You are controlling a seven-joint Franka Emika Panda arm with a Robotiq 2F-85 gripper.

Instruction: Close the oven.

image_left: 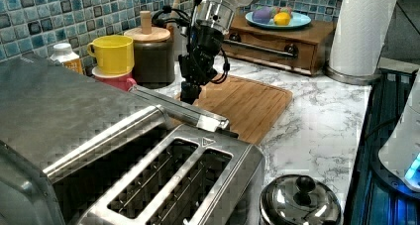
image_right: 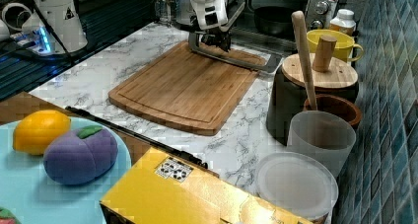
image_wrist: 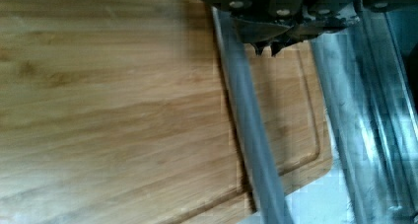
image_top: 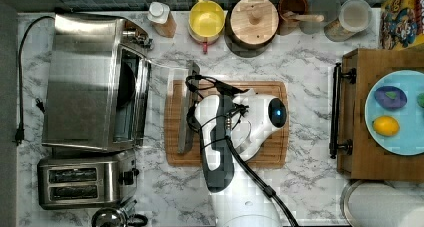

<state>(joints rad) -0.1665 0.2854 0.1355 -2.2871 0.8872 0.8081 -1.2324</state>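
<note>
The oven (image_top: 82, 82) sits on the marble counter (image_top: 310, 182) by the top view's left edge, door (image_top: 160, 104) dropped fully open & flat toward the counter's middle, glass pane up. Its bar handle (image_top: 186, 109) hangs over the near edge of the wooden cutting board (image_top: 265, 152), which lies mid-counter. Black cord (image_top: 20, 77) runs along the counter edge beside the oven.

Gripper (image_left: 190, 93) is right at the handle, approx. halfway along the bar; in the wrist view the fingertips (image_wrist: 266, 47) sit just beside the handle (image_wrist: 249, 130), the board (image_wrist: 108, 110) below. Can't tell whether the fingers are clamped on the bar or loose.

Two-slot toaster (image_top: 85, 179) stands next to the oven w/ a kettle lid (image_left: 299, 200) near it. Along the tiled back edge: yellow mug (image_top: 206, 19), lidded dark canister (image_top: 252, 19). By the opposite counter edge, a wooden drawer box (image_top: 360, 152) carries a blue plate (image_top: 380, 132) w/ fruit.
</note>
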